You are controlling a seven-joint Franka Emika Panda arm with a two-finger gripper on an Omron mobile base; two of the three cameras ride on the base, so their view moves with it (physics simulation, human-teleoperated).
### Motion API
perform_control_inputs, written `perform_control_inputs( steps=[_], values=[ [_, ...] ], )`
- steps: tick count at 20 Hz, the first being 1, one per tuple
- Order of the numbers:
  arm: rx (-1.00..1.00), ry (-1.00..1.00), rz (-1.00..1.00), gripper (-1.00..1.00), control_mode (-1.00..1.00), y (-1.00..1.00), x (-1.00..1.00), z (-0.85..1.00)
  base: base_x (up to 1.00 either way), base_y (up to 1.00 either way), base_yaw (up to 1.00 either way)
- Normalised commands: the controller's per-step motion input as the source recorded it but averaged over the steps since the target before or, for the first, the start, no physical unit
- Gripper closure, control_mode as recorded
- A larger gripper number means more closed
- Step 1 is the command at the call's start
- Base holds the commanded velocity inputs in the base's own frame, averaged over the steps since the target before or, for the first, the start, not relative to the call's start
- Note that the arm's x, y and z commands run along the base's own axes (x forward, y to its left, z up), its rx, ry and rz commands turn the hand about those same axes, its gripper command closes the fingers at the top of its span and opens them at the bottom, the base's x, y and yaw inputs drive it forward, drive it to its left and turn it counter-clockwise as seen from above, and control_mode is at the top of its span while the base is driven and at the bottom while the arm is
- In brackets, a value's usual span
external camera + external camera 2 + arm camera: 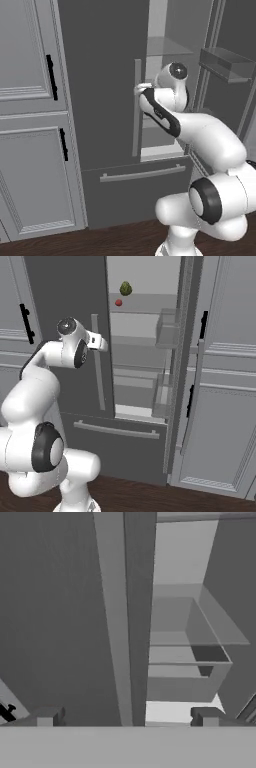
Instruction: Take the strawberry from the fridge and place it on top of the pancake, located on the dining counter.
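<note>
1. The gripper [125,718] is closest to us. In the hand view its two dark finger tips [47,716] stand wide apart, with nothing between them. The hand is open and empty.
2. Just past the finger tips is the long grey handle [114,619] of the fridge's left door [102,75]. It runs straight up and down. In the right base view the gripper [100,342] sits right by that handle [98,363], about at its top part. I cannot tell if it touches it.
3. The fridge's right door [192,381] is swung open, so you can see the pale shelves [145,303] inside.
4. Far back on a high shelf is the strawberry [118,302], a tiny red dot. Right above it in that view is a bumpy yellow-green fruit [125,289].
5. From the hand, the strawberry lies up, to the right, and deeper in the fridge. I think the hand must leave the handle, go around the left door's edge, and reach up and in.
</note>
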Motion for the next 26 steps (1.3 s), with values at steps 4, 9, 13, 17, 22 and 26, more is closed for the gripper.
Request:
perform_control_inputs(
  steps=[4,9,13,17,22,26],
  values=[
    [-0.01,0.0,0.0,-1.0,-1.0,0.0,0.17,-0.04,0.0,0.0,0.0],
    [0.0,0.0,-0.02,-1.0,-1.0,0.16,0.5,-0.01,0.0,0.0,0.0],
    [0.0,0.0,-0.06,-1.0,-1.0,0.23,0.72,-0.05,0.0,0.0,0.0],
    [-0.02,-0.02,-0.05,-1.0,-1.0,0.16,0.68,-0.1,0.0,0.0,0.0],
    [-0.03,-0.01,0.0,-1.0,-1.0,-0.07,0.58,-0.25,0.0,0.0,0.0],
    [-0.03,-0.04,0.0,-1.0,-1.0,-0.12,0.62,-0.28,0.0,0.0,0.0]
  ],
)
